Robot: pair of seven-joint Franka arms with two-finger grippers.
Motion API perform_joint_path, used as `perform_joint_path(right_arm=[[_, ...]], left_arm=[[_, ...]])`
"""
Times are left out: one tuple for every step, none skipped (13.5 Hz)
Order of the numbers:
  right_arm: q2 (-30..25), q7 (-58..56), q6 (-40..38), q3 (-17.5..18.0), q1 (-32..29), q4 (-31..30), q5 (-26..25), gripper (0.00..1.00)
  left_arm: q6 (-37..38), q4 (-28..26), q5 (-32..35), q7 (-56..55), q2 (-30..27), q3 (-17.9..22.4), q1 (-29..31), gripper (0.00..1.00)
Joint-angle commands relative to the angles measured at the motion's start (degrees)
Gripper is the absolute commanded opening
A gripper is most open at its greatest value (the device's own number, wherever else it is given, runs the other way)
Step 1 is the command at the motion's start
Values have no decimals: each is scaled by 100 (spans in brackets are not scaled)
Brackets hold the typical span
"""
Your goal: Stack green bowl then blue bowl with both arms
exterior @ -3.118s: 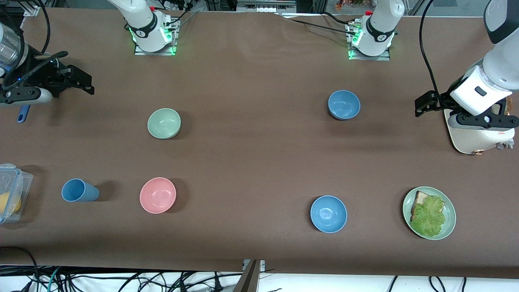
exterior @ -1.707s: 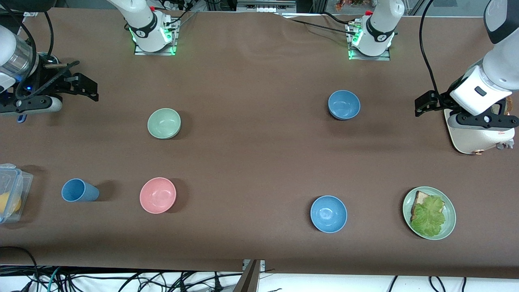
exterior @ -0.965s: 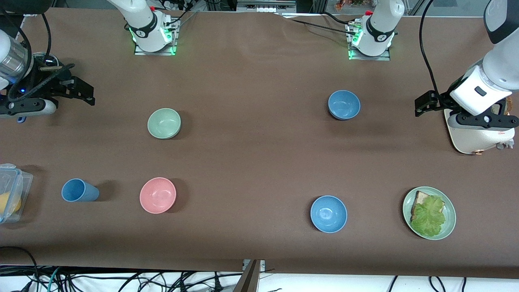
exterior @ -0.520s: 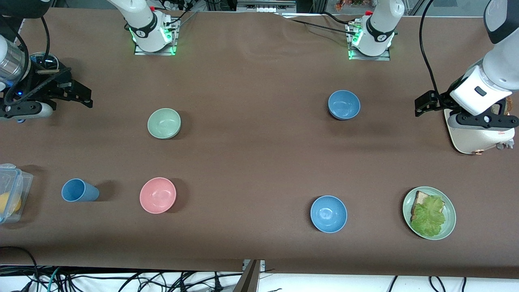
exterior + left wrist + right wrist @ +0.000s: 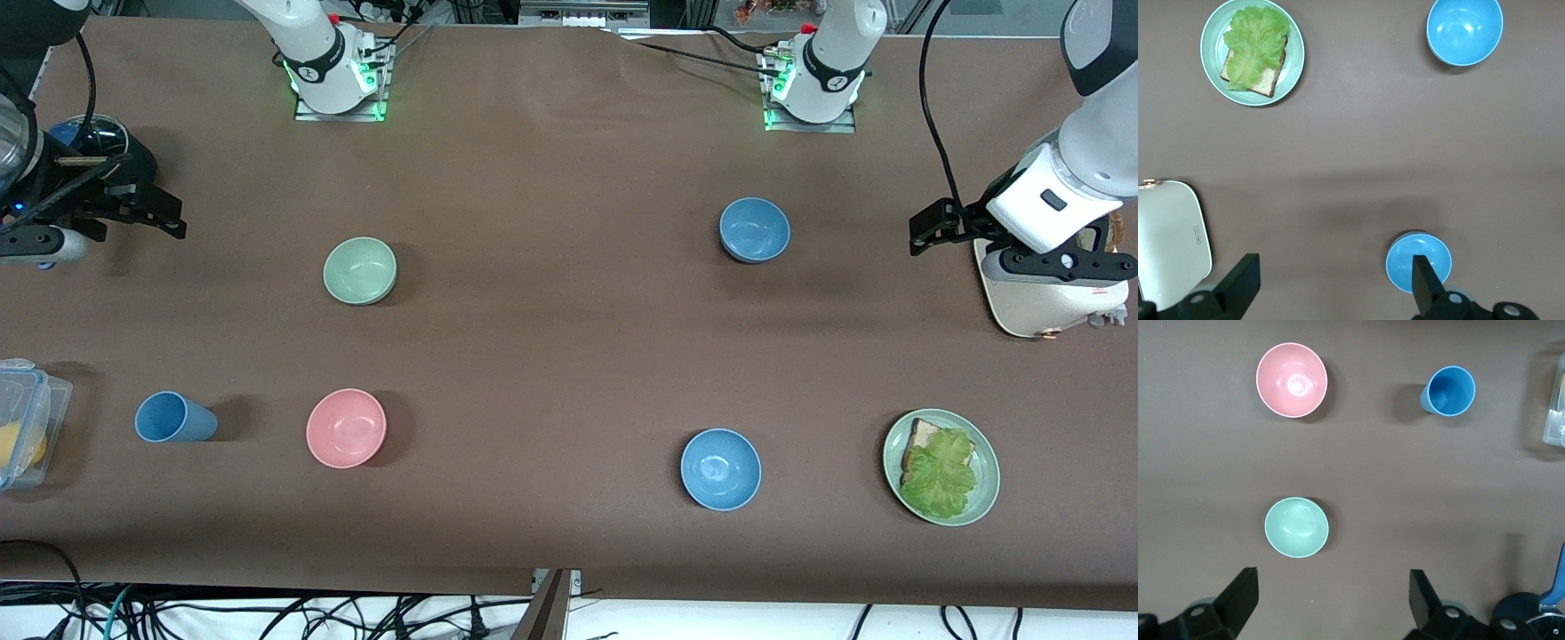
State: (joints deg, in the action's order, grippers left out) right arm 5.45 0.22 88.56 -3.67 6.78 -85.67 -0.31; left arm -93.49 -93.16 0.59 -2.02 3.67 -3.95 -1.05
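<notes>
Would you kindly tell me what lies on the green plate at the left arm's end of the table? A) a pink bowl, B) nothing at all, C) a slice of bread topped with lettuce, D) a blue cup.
C: the green plate holds a slice of bread with a lettuce leaf on top, as the left wrist view also shows.

A round pink matte bowl [image 5: 346,428] sits on the brown table [image 5: 551,356] beside a tall blue plastic cup [image 5: 173,418]. A clear plastic lidded box [image 5: 25,421] stands at the right arm's end. Toward the left arm's end are a bright-blue round bowl [image 5: 720,468], a flat green plate [image 5: 985,480] carrying bread and lettuce [image 5: 938,471], and a white rounded board [image 5: 1036,307].
</notes>
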Motion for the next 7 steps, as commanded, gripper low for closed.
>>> perform_joint_path(right_arm=[[26,14,-23,24,-10,103,75,100],[26,14,-23,15,-10,103,93,100],[26,22,-23,15,-18,103,163,100],[26,14,-23,15,-27,103,198,100],[26,5,-23,-2,-36,112,207,100],[26,5,-23,-55,-36,112,207,100],[26,22,-6,-55,-36,112,216,100]], left_arm=[[94,70,-200,-35,2,35,-18,100],[94,70,-200,-35,2,35,-18,100],[94,70,-200,-35,2,35,-18,100],[94,70,-200,-35,2,35,-18,100],[94,70,-200,-35,2,35,-18,100],[94,70,-200,-35,2,35,-18,100],[94,70,-200,-35,2,35,-18,100]])
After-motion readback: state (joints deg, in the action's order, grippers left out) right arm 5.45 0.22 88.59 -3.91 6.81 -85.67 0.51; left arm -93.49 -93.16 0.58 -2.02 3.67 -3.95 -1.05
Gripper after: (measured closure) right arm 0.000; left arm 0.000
